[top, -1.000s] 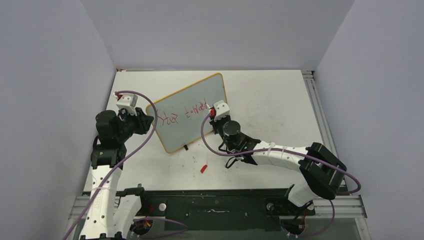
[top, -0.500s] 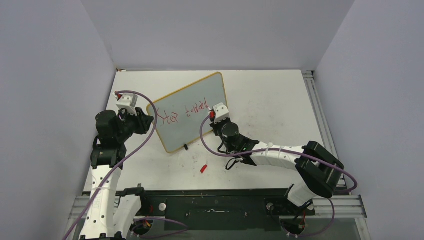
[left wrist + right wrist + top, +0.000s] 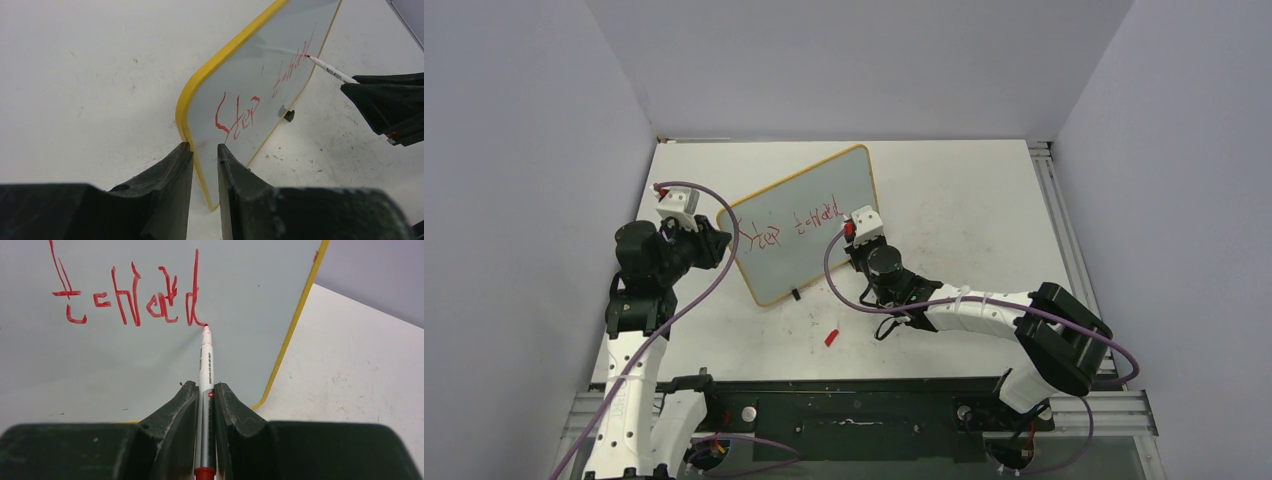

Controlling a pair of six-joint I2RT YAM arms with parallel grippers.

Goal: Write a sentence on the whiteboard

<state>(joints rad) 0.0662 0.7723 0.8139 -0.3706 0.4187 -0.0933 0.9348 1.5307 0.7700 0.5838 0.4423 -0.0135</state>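
While the left gripper [image 3: 203,148] clamps the whiteboard [image 3: 240,75] and the right gripper [image 3: 206,385] pinches the marker [image 3: 206,355], the sentence [image 3: 125,305] reads "Step toward", probably unfinished.

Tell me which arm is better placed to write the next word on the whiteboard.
Right. The right end effector grips the marker, tip on the whiteboard just after the red writing. The left end effector only clamps the board's yellow edge.

black left gripper [image 3: 204,152]: jaws pinching yellow-framed whiteboard [image 3: 260,80] at its edge | black right gripper [image 3: 206,390]: jaws clamped on white red-tipped marker [image 3: 206,355], which projects straight ahead
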